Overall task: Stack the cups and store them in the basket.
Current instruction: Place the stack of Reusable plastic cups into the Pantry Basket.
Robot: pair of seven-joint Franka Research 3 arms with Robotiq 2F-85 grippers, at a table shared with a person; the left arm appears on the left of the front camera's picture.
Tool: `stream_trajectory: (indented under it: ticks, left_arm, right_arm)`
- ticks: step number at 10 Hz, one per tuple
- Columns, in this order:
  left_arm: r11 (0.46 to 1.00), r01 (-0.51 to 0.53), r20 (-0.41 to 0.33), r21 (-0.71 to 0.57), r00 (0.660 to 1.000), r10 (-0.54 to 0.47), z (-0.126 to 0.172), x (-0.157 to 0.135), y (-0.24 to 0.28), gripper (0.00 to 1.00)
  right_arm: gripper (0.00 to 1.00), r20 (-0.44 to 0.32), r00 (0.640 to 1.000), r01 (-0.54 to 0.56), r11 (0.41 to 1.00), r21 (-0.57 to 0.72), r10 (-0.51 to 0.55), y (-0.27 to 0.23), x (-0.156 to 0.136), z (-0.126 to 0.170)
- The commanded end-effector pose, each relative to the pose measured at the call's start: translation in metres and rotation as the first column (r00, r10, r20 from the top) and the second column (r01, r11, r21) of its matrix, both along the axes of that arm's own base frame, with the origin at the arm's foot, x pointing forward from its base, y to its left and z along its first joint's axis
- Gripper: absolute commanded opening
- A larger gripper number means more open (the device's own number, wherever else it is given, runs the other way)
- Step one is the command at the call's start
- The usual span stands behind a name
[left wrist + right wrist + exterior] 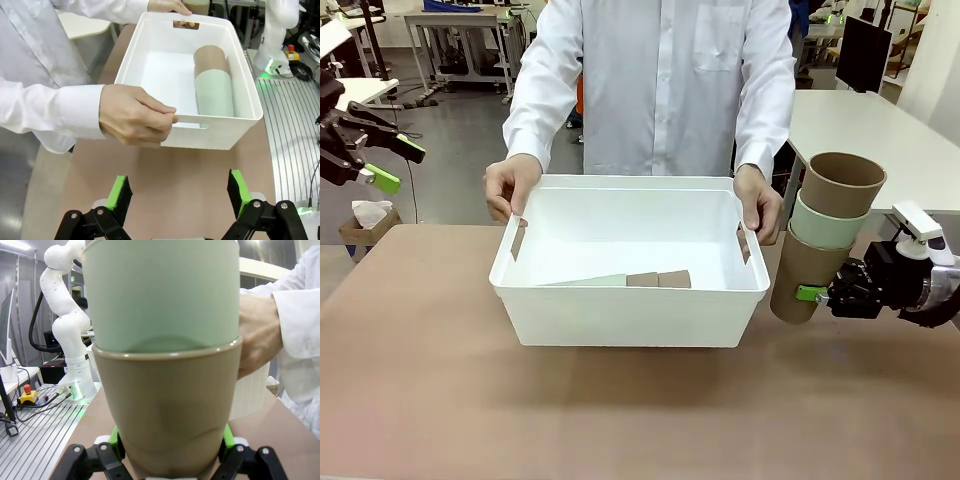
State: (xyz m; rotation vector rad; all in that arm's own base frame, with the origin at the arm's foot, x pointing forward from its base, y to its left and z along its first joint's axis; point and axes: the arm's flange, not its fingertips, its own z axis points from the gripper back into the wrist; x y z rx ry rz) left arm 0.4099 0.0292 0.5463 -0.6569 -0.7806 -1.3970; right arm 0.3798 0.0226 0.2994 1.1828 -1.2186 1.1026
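Our right gripper (808, 293) is clamped on the lowest tan cup (798, 285) of a stack of three. A mint green cup (828, 222) is nested in that cup, and a second tan cup (843, 183) is nested in the mint one. We see this stack clear of the table (640, 420), mouth up and leaning toward the robot's right, just beside the right end of the basket (620, 315). In the right wrist view the green pads press on opposite sides of the lowest cup.

Our left gripper (398, 165) is raised above the table at the far left, well apart from the basket. Its fingers are spread wide with nothing between them.

We find the basket held up above the table between the two arms. Inside it a second stack (214, 85) lies on its side on the floor of the basket, along the wall nearest the robot. A mint green cup forms one end of that stack and tan cups the other.

At the far side a person in a white coat (660, 80) holds the basket. One hand (512, 187) grips the slot handle at the left end, and the other hand (760, 205) grips the right end, close to the raised stack.
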Motion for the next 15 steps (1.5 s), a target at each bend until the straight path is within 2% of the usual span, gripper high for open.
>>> stream_trajectory:
  ticks: [1, 13, 15]
  left_arm:
    - [1.0, -0.009, -0.009, 0.003, 1.0, 0.009, 0.003, 0.001, 0.0, 1.0]
    - [1.0, -0.009, -0.009, 0.003, 1.0, 0.009, 0.003, 0.001, 0.0, 1.0]
    - [1.0, -0.009, -0.009, 0.003, 1.0, 0.009, 0.003, 0.001, 0.0, 1.0]
  right_arm:
    - [0.85, 0.012, 1.0, 0.001, 1.0, 0.001, -0.001, 0.0, 0.001, 0.005]
    - [0.85, 0.0, 1.0, 0.0, 1.0, 0.0, 0.0, 0.0, 0.0, 0.0]
    - [0.85, -0.018, 0.997, 0.074, 0.997, -0.006, -0.074, -0.005, -0.016, 0.053]
